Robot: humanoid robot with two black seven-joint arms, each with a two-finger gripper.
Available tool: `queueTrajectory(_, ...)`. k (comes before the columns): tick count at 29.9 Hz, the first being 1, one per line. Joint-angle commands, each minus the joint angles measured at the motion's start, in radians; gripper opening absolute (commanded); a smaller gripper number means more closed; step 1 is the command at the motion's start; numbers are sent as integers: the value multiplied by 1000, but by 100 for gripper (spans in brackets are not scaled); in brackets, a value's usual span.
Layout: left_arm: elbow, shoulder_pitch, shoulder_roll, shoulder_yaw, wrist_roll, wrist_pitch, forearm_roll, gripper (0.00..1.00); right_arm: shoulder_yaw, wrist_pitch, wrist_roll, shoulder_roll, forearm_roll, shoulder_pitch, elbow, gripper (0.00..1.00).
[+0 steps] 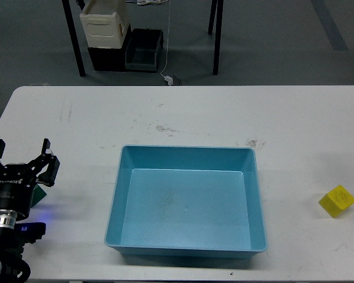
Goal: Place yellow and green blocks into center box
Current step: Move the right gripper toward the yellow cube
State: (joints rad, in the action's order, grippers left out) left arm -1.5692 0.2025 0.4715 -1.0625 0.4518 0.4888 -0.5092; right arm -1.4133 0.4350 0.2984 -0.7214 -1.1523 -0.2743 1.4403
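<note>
A light blue box (pixel 187 248) stands in the middle of the white table and holds nothing. A yellow block (pixel 337 201) lies on the table at the far right, with no gripper near it. My left gripper (pixel 22 160) is open at the left edge, its fingers spread apart. A green block (pixel 41 194) shows as a small corner just beside and under the gripper's body, mostly hidden by it. My right gripper is out of view.
The white table (pixel 183 115) has scuff marks behind the box. Beyond its far edge, on the floor, stand black table legs, a cream container (pixel 104 26) and a dark bin (pixel 144 49).
</note>
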Motion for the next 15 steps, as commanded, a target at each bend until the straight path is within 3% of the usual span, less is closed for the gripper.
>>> queueTrajectory(1, 0, 0, -2, -2, 1, 0, 0, 100, 186, 5, 190, -140, -258, -129, 6, 100)
queueTrajectory(6, 5, 0, -31, -2, 1, 0, 1, 100, 469, 5, 190, -285, -532, -256, 51, 100)
queueTrajectory(12, 21, 0, -50, -2, -1, 0, 1, 100, 661, 5, 190, -521, -558, -319, 104, 100)
queueTrajectory(15, 28, -2, -50, -1, -1, 0, 1, 100, 706, 5, 190, -578, -598, -313, 115, 100)
